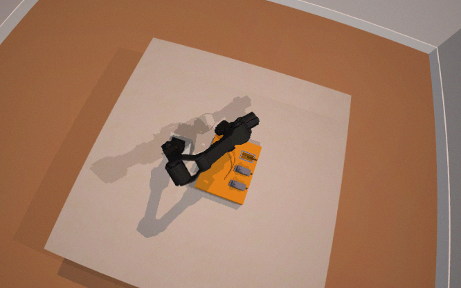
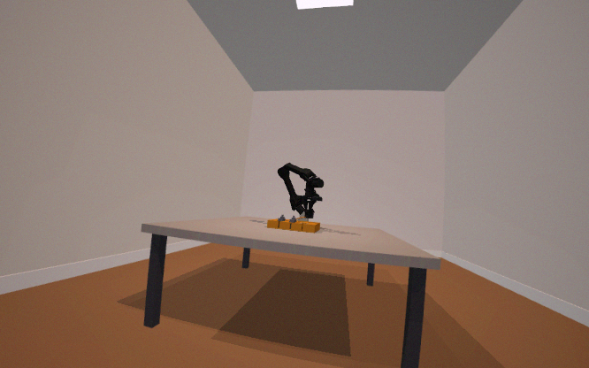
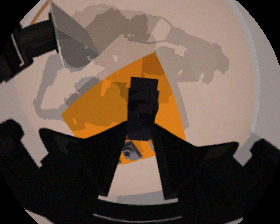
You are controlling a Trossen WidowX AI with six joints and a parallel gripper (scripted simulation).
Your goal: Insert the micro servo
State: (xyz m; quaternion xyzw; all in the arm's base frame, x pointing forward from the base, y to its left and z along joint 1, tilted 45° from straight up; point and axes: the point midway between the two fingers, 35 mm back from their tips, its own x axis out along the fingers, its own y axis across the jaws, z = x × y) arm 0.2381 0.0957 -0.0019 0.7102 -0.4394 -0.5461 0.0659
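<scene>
Black hand pinching the micro servo above the orange deck

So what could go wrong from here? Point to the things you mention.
The gripper [image 2: 309, 216] [image 3: 140, 125] is shut on the loose servo [image 3: 143, 102], off to one side of the empty pocket [image 1: 247, 156] [image 3: 151, 145], so going straight down now would probably miss it. The next servo [image 1: 242, 169] [image 2: 293, 219] [image 3: 131, 150] sits close beside that pocket, so it might get bumped. And the pocket is barely bigger than a servo, so a slightly turned one could jam on the rim.
</scene>
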